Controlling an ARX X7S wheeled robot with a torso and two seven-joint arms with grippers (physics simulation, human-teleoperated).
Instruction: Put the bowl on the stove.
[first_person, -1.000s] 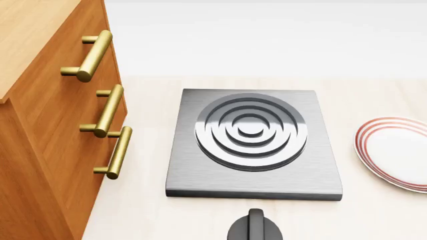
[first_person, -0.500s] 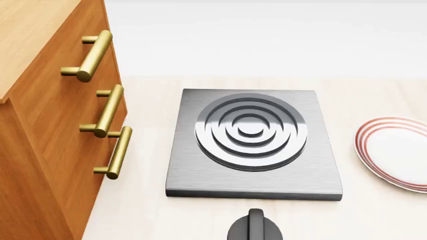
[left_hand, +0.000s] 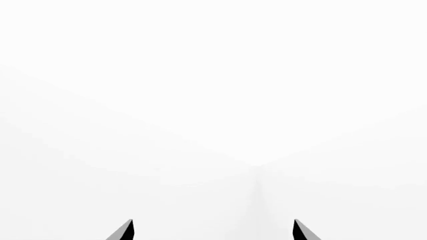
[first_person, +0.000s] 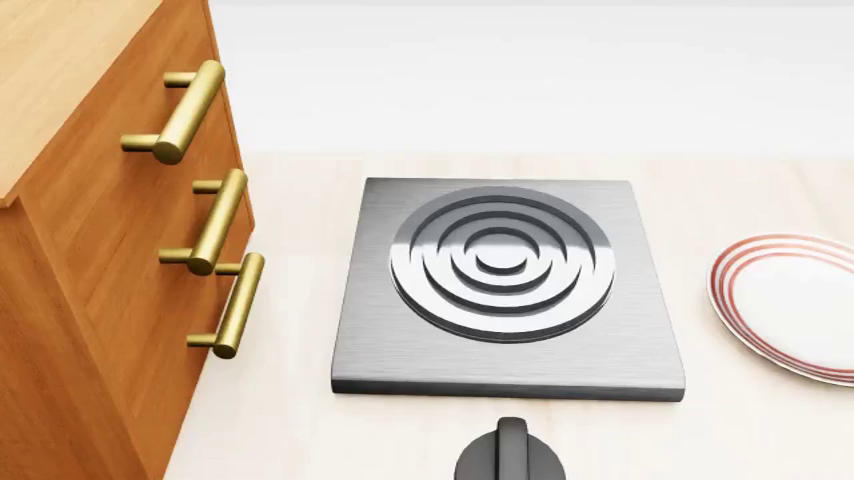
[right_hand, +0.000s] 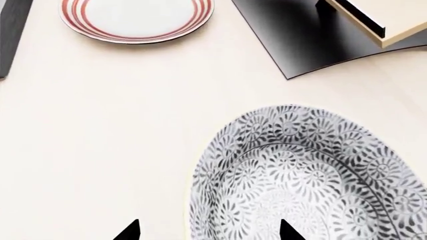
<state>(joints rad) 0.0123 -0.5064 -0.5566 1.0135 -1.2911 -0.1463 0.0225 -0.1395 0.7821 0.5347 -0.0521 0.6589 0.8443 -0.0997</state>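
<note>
Just under the right gripper (right_hand: 208, 231) sits the bowl (right_hand: 307, 180), upright on the pale counter, its patterned hollow facing the wrist camera. Only the two dark fingertips show, spread apart with nothing between them; one hangs over the bowl's inside, the other over bare counter beside its rim, so the jaws seem to straddle the wall. Whether they touch it I cannot tell. Beyond the bowl lies the red-ringed plate (right_hand: 137, 17), well apart from it. In the head view the stove (first_person: 507, 290) lies bare, the black knob (first_person: 509, 455) just nearer than it, the plate to its right and the wooden drawers (first_person: 120, 250) to its left; the bowl is out of that view. The left gripper (left_hand: 213, 231) is parted too, facing blank white.

The step in hand looks like the reach for the bowl. Next it calls for lowering onto the rim and pinching the wall firmly before any lift.
</note>
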